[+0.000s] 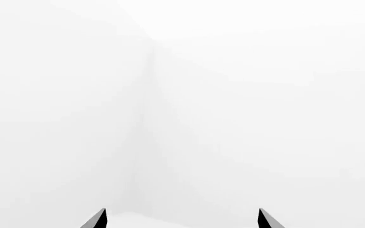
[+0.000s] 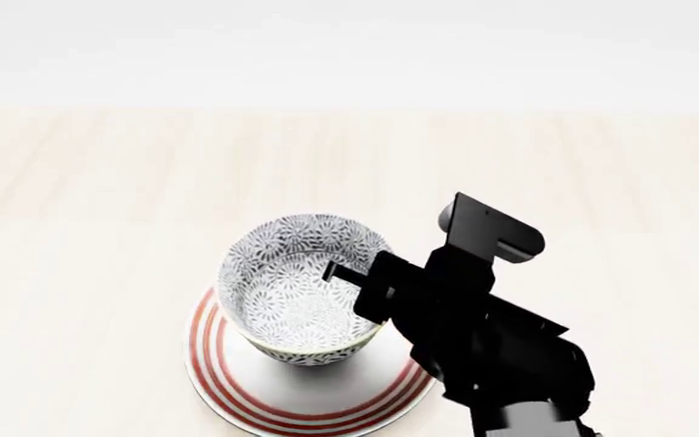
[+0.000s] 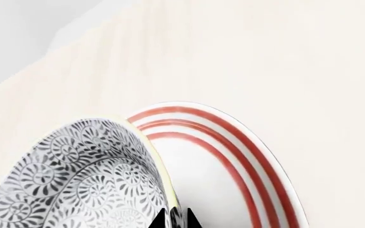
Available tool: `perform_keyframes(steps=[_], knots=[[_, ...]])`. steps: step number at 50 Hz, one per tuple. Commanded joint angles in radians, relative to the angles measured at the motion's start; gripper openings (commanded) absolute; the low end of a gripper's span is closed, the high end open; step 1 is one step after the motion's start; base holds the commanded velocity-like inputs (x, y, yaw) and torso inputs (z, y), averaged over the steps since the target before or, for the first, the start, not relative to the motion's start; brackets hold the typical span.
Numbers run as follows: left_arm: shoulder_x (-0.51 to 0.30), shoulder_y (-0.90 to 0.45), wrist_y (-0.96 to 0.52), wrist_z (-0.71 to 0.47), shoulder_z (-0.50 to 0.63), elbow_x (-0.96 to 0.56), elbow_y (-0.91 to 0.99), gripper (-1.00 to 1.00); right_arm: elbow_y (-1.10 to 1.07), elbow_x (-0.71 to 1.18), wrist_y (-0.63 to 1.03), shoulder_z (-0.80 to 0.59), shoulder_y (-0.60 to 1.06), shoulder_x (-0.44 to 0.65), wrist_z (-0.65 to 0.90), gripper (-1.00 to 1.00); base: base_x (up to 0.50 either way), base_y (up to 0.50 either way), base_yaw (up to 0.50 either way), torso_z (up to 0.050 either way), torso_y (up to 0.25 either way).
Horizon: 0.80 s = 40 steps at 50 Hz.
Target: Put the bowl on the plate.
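The bowl (image 2: 305, 289), grey-blue floral with a pale rim, is over the middle of the plate (image 2: 252, 401), a white plate with red rings, on the pale wooden table. My right gripper (image 2: 368, 296) is shut on the bowl's right rim, one finger inside and one outside. In the right wrist view the two dark fingertips pinch the bowl (image 3: 74, 180) wall at the gripper (image 3: 175, 218), with the plate (image 3: 233, 156) behind it. I cannot tell whether the bowl's foot touches the plate. The left gripper (image 1: 182, 219) is open, facing blank white space, and is out of the head view.
The pale wooden table (image 2: 106, 200) spreads around the plate, its far edge meeting a white background. The right arm's dark body (image 2: 495, 346) reaches in from the lower right beside the plate.
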Motion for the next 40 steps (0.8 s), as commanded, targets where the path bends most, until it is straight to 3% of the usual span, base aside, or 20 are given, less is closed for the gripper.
perform_keyframes(steps=[1, 3, 11, 14, 19, 31, 40], knots=[[-0.004, 0.005, 0.001, -0.006, -0.003, -0.004, 0.009, 1.00, 0.013, -0.062, -0.044, 0.054, 0.012, -0.012, -0.008, 1.00, 0.00, 0.00, 0.00, 0.000, 0.000], [-0.004, 0.006, 0.003, -0.007, -0.004, -0.004, 0.009, 1.00, -0.027, -0.058, -0.031, 0.052, 0.000, -0.009, 0.006, 1.00, 0.00, 0.00, 0.00, 0.000, 0.000], [-0.007, -0.001, -0.002, -0.010, 0.000, -0.004, 0.004, 1.00, -0.672, 0.095, 0.200, 0.115, -0.227, 0.044, 0.204, 1.00, 0.00, 0.00, 0.00, 0.000, 0.000], [-0.008, 0.001, 0.000, -0.011, -0.001, -0.006, 0.007, 1.00, -1.005, 0.115, 0.201, 0.135, -0.324, 0.069, 0.321, 1.00, 0.00, 0.00, 0.00, 0.000, 0.000], [-0.012, -0.002, -0.004, -0.015, -0.002, -0.009, 0.011, 1.00, -1.349, 0.131, 0.171, 0.176, -0.407, 0.093, 0.443, 1.00, 0.00, 0.00, 0.00, 0.000, 0.000], [-0.022, 0.000, -0.010, -0.019, 0.006, -0.006, 0.048, 1.00, -1.894, 0.340, 0.207, 0.333, -0.517, 0.151, 0.629, 1.00, 0.00, 0.00, 0.00, 0.000, 0.000], [-0.029, 0.020, -0.004, -0.015, 0.039, 0.043, 0.121, 1.00, -2.098, 0.512, 0.246, 0.421, -0.579, 0.246, 0.708, 1.00, 0.00, 0.00, 0.00, 0.000, 0.000]])
